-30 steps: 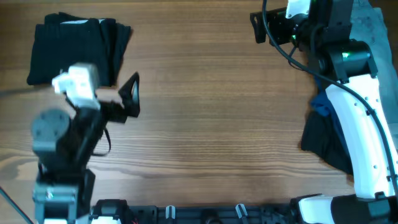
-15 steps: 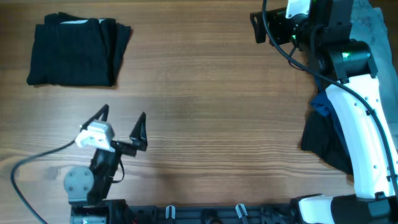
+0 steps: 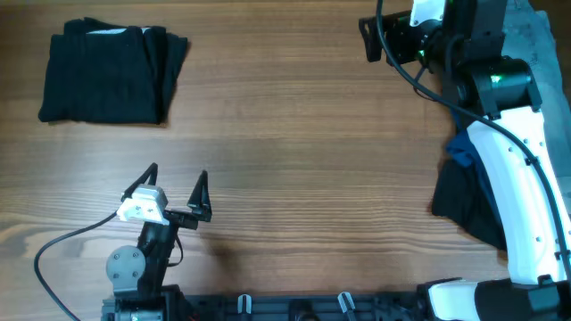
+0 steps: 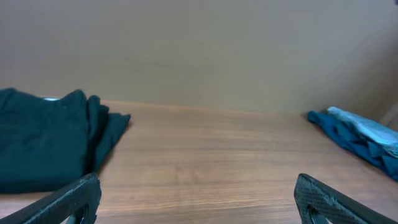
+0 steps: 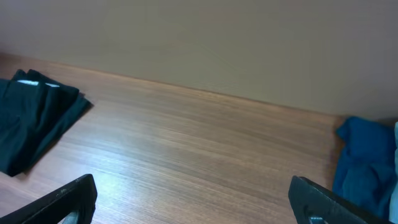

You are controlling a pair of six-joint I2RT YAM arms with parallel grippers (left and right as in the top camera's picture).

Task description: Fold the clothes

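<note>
The left arm (image 3: 147, 239) has been drawn back to the lower left with its jaws spread and empty, the folded black shorts (image 3: 111, 76) left at upper left, the right jaws likewise released, so the unfolded pile (image 3: 457, 201) at right is judged next

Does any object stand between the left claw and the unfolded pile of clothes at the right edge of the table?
Nothing visible lies on the wooden table between the left claw and the pile of clothes. However, the right arm reaches over the pile's right part and hides it from above.
</note>
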